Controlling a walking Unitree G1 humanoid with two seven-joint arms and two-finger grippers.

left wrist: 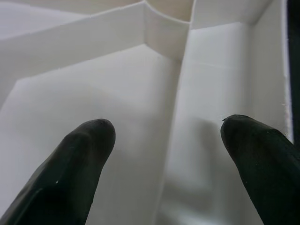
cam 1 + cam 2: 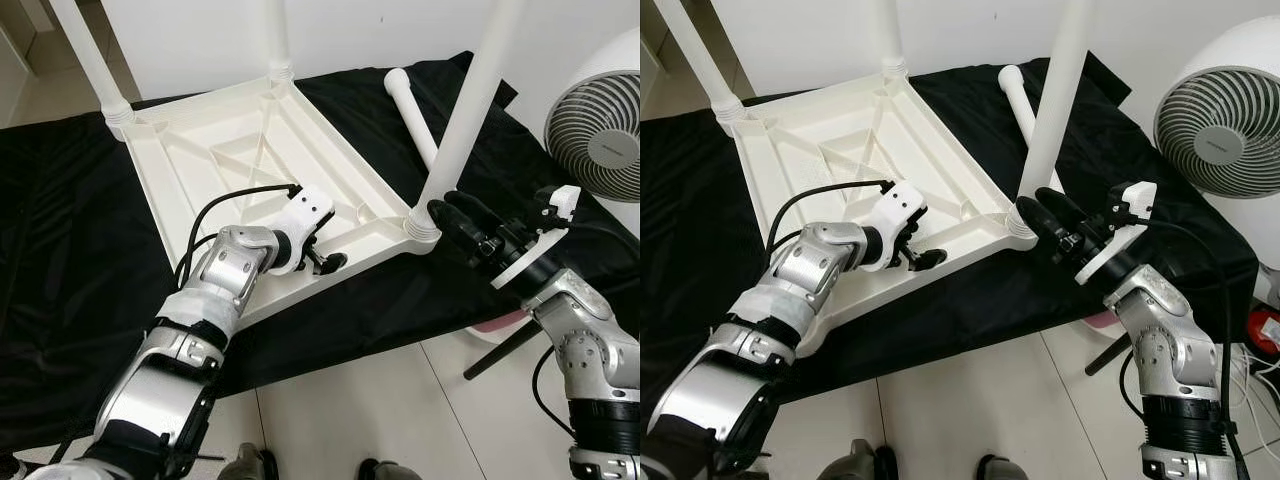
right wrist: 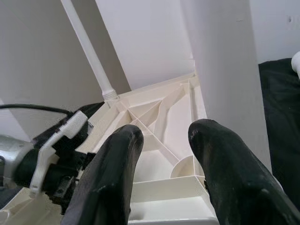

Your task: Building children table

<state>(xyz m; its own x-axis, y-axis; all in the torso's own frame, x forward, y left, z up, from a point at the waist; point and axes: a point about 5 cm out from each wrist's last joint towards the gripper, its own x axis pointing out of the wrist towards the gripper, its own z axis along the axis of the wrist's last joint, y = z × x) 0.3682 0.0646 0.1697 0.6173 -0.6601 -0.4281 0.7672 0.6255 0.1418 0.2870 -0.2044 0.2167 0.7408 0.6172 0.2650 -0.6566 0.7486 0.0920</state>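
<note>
While the upturned table [image 2: 250, 160] lies on the black cloth [image 2: 60, 250], the left gripper [image 2: 325, 262], fingers apart, moves over its ribbed underside, and the right gripper [image 2: 450, 215], also open, can seat the corner leg [image 2: 465, 110].

**Floor, black cloth, upturned table on it**

I see a pale tiled floor [image 2: 340, 410] with a black cloth [image 2: 60, 250] spread over a work table above it, reaching the wall at the back. On the cloth lies the white table top [image 2: 250, 150], upside down, ribbed underside up, three legs standing in its corners. A loose white leg [image 2: 412, 110] lies on the cloth just beside the table's right edge. A white fan [image 2: 1220, 120] stands at the cloth's right side; I can't tell whether it's on cloth or tile.
</note>
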